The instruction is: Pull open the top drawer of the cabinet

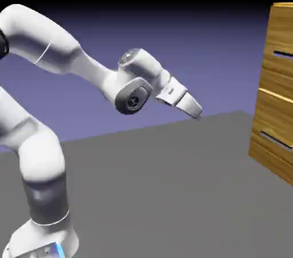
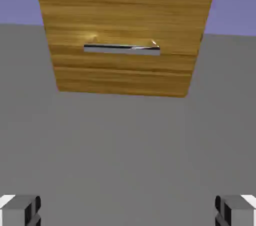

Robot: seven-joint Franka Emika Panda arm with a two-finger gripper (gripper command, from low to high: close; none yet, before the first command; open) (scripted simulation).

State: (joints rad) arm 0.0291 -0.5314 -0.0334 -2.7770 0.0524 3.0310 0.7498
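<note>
At the exterior view's left your arm reaches out, its jaws (image 1: 196, 112) parted wide, gripping nothing, tipped downward and well apart from the furniture. Farther right stands the cabinet (image 1: 274, 115), the top drawer (image 1: 280, 36) at its upper part, above the jaws' level, its bar handle (image 1: 283, 54) running lengthwise across the front. You'd likely need to raise the jaws and carry them rightward, closing across that bar's long axis.

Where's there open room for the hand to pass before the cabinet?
The dark grey floor lies bare between the white arm's base and the golden-brown wood-grain cabinet. Air is open between the fingers and drawer fronts. Tightest spot: around the thin grey bar handles.
</note>
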